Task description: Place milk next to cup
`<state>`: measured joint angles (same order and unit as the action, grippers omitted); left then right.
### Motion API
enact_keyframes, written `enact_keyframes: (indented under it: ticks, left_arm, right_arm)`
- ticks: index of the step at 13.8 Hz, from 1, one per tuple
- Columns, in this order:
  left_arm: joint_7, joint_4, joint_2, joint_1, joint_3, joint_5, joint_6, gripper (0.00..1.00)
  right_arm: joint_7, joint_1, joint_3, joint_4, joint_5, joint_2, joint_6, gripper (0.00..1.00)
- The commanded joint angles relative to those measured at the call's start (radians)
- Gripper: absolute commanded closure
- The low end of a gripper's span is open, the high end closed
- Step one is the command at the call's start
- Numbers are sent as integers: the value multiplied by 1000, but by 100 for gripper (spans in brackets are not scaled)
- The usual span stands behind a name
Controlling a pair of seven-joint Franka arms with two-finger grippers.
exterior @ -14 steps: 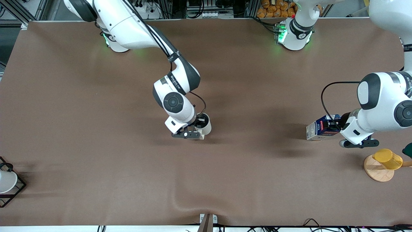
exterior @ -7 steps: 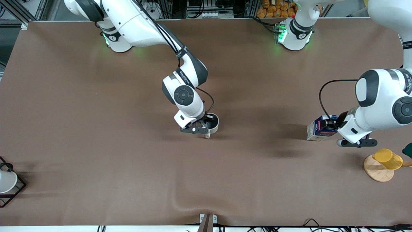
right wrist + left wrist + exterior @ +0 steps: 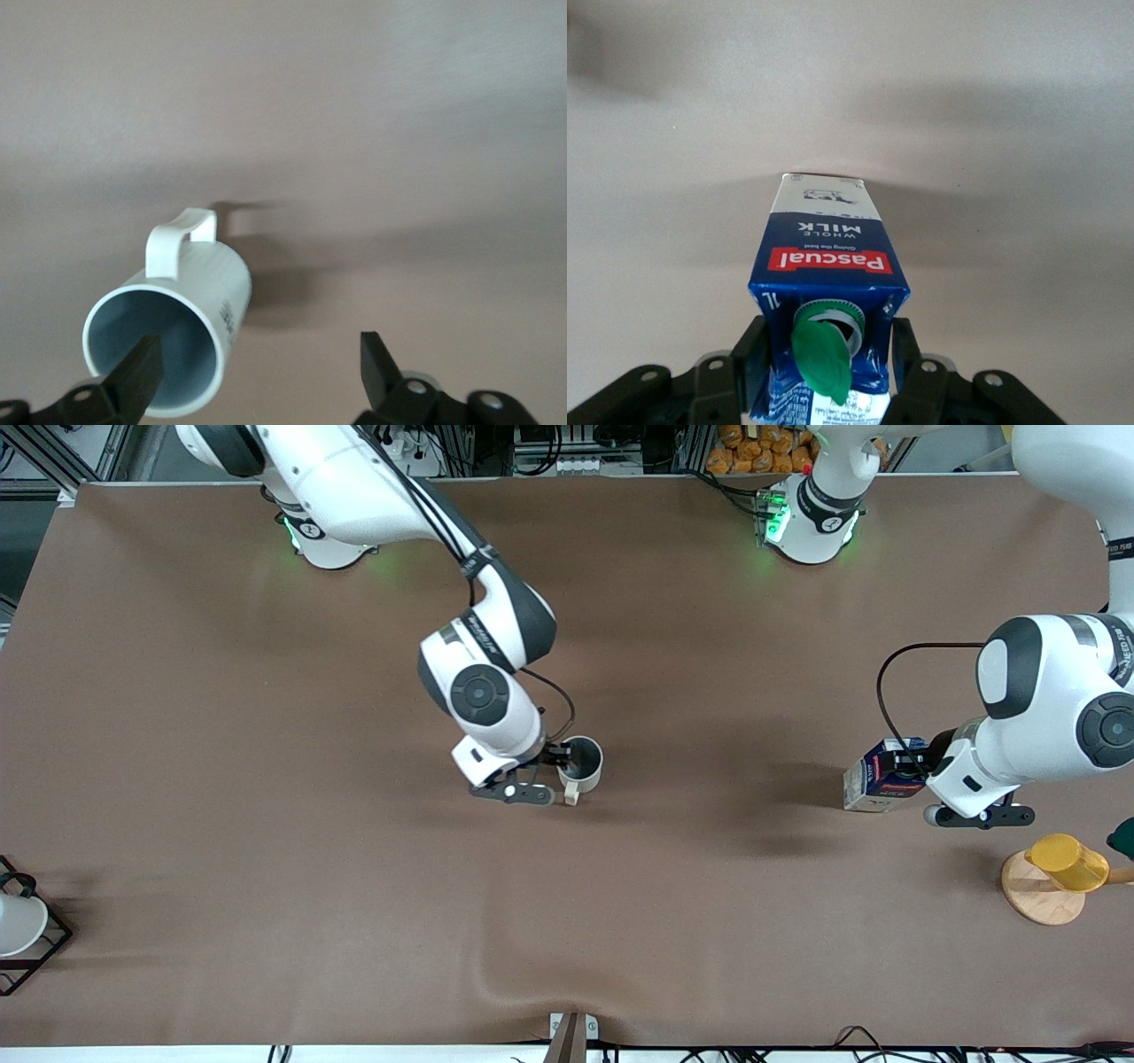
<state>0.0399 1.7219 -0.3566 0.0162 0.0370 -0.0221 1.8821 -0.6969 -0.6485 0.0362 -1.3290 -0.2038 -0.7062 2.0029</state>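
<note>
1. Left tool (image 3: 921, 775) was clamped on the milk (image 3: 877, 784) near its cap (image 3: 822, 352), toward the left arm's end of the counter (image 3: 266, 691).
2. Right tool (image 3: 556, 766) was spread wide at the cup (image 3: 580, 763), gripping nothing; one finger (image 3: 135, 381) was by the rim.
3. Cup stood mid-counter, well apart from the milk.
4. A yellow cup (image 3: 1067, 862) sat on a wooden disc (image 3: 1038, 899).

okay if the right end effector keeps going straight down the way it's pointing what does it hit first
Most likely the cup. The right end effector is open, with one finger already over the cup's rim and the other over bare table. Depth is hard to judge.
</note>
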Motion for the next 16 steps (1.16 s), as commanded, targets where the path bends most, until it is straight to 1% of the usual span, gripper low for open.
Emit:
enact_keyframes:
  ticks: [1, 3, 4, 6, 7, 9, 11, 12, 13, 14, 16]
  left_arm:
    - [9, 5, 7, 2, 6, -22, -12, 40]
    - [9, 5, 5, 2, 6, -22, -12, 43]
    - [9, 5, 4, 4, 6, -22, -12, 43]
    - [8, 5, 1, 4, 4, -22, -12, 44]
    - [9, 5, 1, 4, 4, -22, -12, 44]
    - [8, 5, 1, 4, 4, -22, -12, 47]
    - [8, 4, 2, 2, 4, -22, -12, 50]
    - [8, 2, 5, 2, 4, -22, -14, 53]
    - [8, 4, 7, 2, 4, -22, -17, 64]
    - [8, 4, 5, 1, 4, -22, -18, 66]
    - [8, 4, 4, 1, 4, -22, -18, 67]
  right_arm:
    - [11, 90, -10, 56, -6, 63, -154, 0]
    - [148, 139, -7, 44, 30, 115, -180, 0]
    - [207, 174, 8, 42, 50, 134, -232, 0]
    - [337, 251, 14, 27, 69, 180, -265, 0]
    - [412, 278, 14, -4, 85, 212, -271, 0]
    - [535, 361, 14, -94, 90, 298, -277, 0]
    - [597, 435, 16, -166, 93, 381, -279, 0]
    - [628, 472, 16, -183, 98, 410, -292, 0]
    - [658, 499, 14, -183, 118, 428, -312, 0]
    - [683, 522, 16, -185, 138, 451, -331, 0]
    - [714, 538, 31, -191, 182, 505, -369, 0]
